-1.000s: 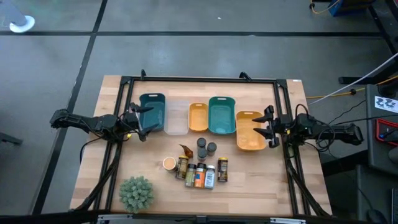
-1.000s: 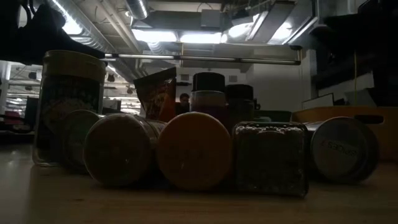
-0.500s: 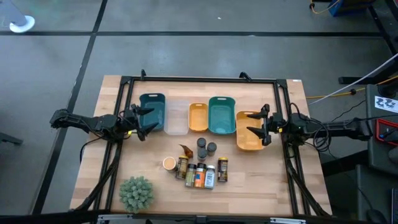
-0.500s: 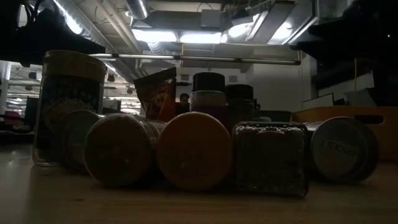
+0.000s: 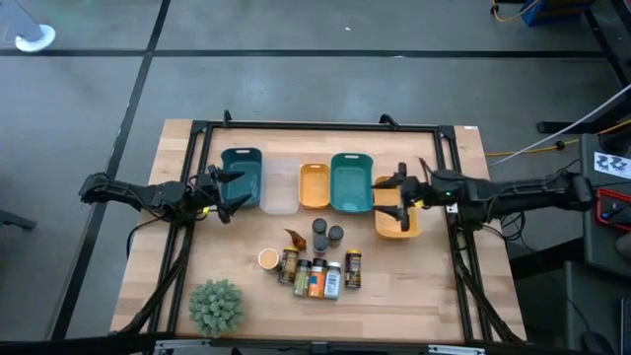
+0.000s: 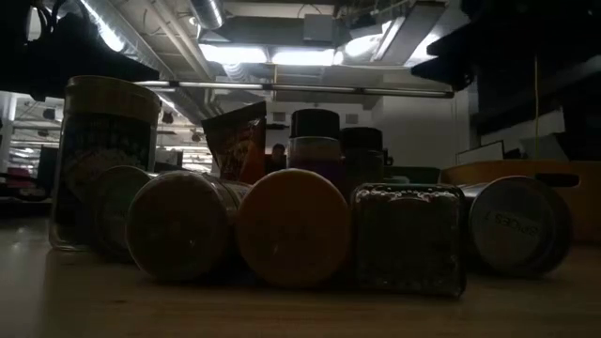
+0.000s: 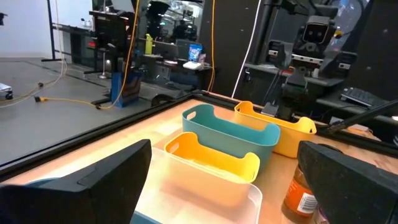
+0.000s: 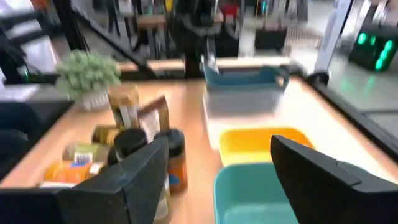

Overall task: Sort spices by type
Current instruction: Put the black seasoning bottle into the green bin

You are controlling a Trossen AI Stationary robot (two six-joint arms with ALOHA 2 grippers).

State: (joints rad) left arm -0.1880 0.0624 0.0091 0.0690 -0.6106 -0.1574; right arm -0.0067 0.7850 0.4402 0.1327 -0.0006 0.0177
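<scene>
Both hands gape empty, the right hand [image 5: 399, 197] hiding part of the orange tray [image 5: 394, 229].

Both claws, left [image 5: 229, 192] and right [image 5: 394, 197], agape.

Wooden table [image 5: 434, 286]: trays [image 5: 351, 182], spices [image 5: 315, 264], plant [image 5: 216, 306]

Spice labels [image 5: 315, 281] perhaps too small
</scene>
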